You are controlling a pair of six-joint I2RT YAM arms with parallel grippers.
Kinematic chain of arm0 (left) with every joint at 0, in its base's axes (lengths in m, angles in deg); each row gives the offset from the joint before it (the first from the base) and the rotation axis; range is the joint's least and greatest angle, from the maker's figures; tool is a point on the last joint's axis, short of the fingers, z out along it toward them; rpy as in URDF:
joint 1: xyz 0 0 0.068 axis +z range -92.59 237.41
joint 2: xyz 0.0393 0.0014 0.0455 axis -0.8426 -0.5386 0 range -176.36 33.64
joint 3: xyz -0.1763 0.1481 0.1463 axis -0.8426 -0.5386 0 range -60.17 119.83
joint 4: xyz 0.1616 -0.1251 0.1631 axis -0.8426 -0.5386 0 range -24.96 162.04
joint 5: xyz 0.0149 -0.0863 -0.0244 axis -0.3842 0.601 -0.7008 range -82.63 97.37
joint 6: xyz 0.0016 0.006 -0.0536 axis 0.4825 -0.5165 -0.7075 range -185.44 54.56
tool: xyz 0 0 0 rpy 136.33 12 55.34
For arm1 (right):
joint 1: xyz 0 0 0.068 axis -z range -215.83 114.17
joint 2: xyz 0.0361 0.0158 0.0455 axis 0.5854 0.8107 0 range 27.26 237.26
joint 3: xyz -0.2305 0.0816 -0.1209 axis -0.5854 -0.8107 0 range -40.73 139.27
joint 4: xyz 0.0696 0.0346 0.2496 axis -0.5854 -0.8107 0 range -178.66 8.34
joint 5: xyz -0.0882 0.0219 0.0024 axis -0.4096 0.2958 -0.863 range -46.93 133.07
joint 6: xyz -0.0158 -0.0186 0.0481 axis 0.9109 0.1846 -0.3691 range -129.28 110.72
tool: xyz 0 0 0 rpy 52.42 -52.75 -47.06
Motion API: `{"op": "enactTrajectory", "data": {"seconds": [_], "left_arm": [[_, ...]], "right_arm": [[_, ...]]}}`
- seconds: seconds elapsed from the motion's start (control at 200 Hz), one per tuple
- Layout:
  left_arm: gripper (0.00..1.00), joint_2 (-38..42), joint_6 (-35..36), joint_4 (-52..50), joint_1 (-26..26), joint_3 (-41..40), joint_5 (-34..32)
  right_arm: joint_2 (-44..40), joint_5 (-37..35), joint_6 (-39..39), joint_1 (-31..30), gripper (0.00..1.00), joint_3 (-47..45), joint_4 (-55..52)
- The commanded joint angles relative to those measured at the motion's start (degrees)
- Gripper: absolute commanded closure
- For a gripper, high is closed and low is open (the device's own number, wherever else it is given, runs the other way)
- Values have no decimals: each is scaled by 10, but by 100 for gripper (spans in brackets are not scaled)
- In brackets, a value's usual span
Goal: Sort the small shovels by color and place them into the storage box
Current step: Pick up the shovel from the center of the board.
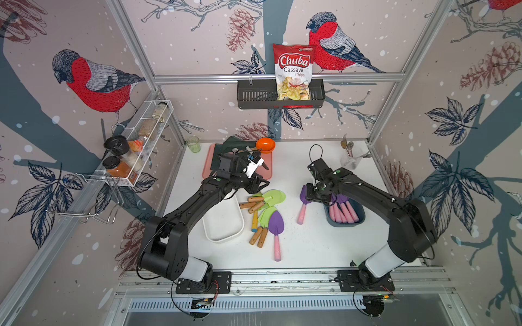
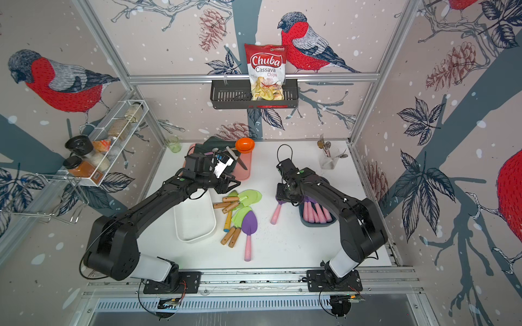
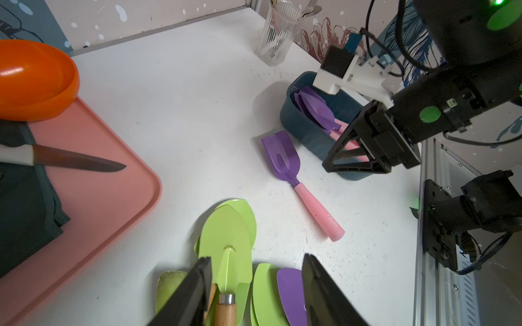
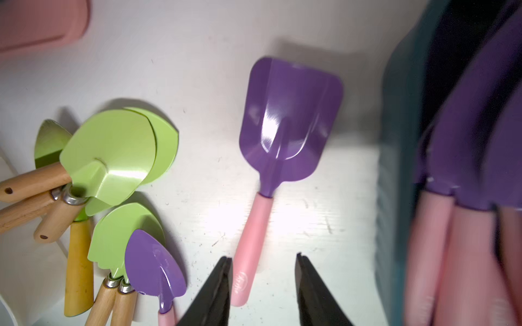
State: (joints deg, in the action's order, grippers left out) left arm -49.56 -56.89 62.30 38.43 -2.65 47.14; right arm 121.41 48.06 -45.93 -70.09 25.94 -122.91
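Several green-bladed small shovels [image 1: 268,197] with wooden handles, one yellow-handled, lie piled mid-table beside the white storage box [image 1: 223,225]. A pointed purple shovel [image 1: 276,225] lies among them. My left gripper [image 3: 257,271] hovers open over the green shovel [image 3: 228,234] on top of the pile, holding nothing. A square purple shovel [image 4: 288,121] with a pink handle lies loose beside the blue storage box [image 1: 346,223], which holds several purple shovels. My right gripper [image 4: 264,271] is open just above that pink handle [image 4: 254,234], with one finger beside it.
At the back left, a pink tray [image 3: 113,197] carries a knife [image 3: 76,162], a dark cloth and an orange bowl [image 1: 265,144]. A glass with spoons [image 1: 351,159] stands back right. A green cup [image 1: 193,144] is in the back left corner.
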Motion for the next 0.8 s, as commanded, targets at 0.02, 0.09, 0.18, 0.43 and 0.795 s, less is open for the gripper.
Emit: {"op": "enactTrajectory", "data": {"seconds": [0.02,0.09,0.18,0.43,0.795], "left_arm": [[45,10,17,2,0,-15,-2],[45,10,13,5,1,-15,1],[45,9,11,7,1,-11,2],[44,11,10,4,1,-7,2],[44,9,5,6,1,-7,5]], "right_arm": [[31,7,-78,-10,57,-10,48],[44,11,-83,-9,56,-10,62],[57,17,-78,-3,56,-10,76],[95,26,-57,6,59,-9,72],[124,6,-22,9,100,-39,49]]}}
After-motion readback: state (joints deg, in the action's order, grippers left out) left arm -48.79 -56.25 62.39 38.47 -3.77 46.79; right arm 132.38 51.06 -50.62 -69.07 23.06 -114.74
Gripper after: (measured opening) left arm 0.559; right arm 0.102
